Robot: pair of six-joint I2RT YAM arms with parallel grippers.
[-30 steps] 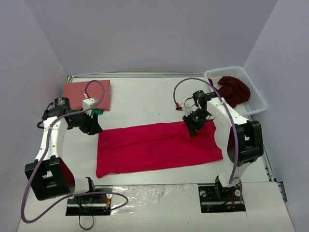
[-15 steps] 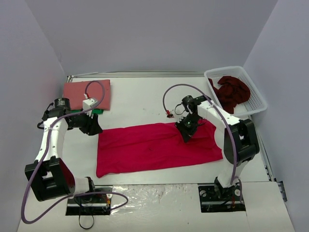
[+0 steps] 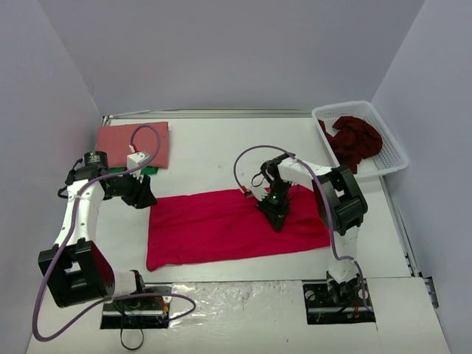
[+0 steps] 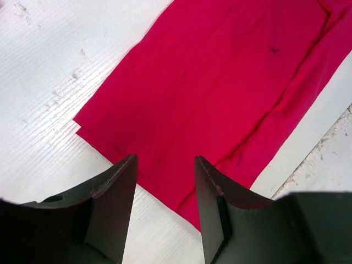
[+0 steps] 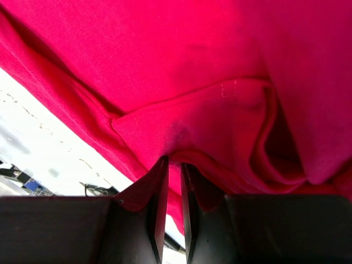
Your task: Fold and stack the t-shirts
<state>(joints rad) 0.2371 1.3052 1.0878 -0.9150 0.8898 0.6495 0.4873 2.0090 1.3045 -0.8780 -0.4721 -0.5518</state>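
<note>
Our right gripper [image 5: 174, 165] clamps just a thin fold of the shirt [image 5: 165, 66] at its tips, which we fear could slip out.

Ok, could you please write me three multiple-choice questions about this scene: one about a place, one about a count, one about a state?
1. Where is the maroon shirt? A on the floor; B in the white basket; C hung on the wall.
2. How many shirts are in view? A one; B two; C four.
3. What is the right gripper doing? A starting to open at the crimson shirt; B standing wide open; C hidden from view.
Answers: 1 B, it lies crumpled inside the basket. 2 C, there are the crimson, the maroon, and a salmon and a green shirt folded at the far left. 3 A, the right wrist view shows a narrow gap between its fingers.
</note>
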